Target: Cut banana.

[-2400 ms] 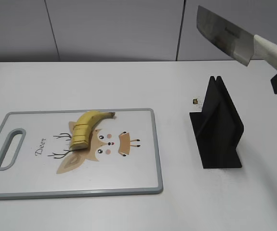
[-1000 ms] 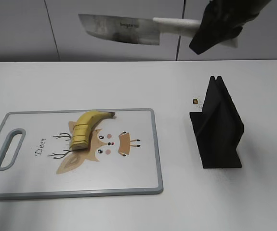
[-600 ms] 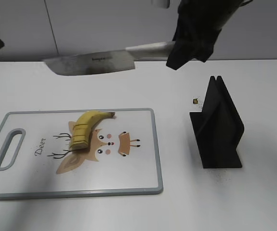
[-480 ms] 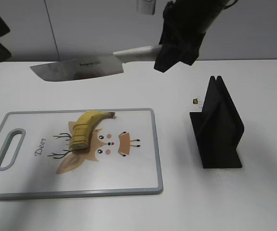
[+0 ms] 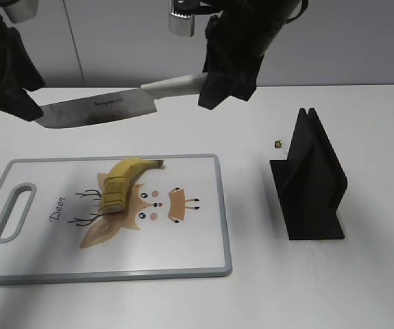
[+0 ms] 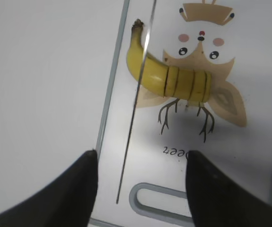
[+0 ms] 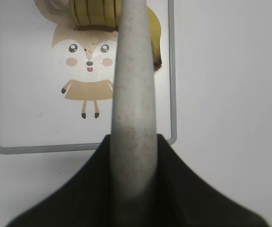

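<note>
On a white surface (image 5: 361, 130), a gray-rimmed cutting board (image 5: 183, 264) printed with a cartoon deer carries the banana (image 5: 122, 181), which lies near the board's far edge with its dark stem tip pointing toward the middle of the scene. Its near end is already divided into several slices that sit packed together, while the stem half is uncut. Above the far side of the board, the right gripper (image 5: 214, 82) holds a broad kitchen knife (image 5: 97, 110) by its pale handle, fingers (image 7: 183, 189) clamped around the grip; the blade hangs in the air, level and side-on to the exterior camera, well clear of the fruit. From the left wrist camera the blade appears edge-on as a thin line crossing over the stem end of the banana. At the left edge, the left gripper (image 6: 138, 189) hovers over the handle-slot end of the board with its dark fingers (image 6: 67, 194) spread wide and the tip of the knife blade between them. Well to the right of the board stands a black knife stand (image 5: 311, 179), with a tiny dark scrap (image 5: 277, 144) on the surface just behind it.
</note>
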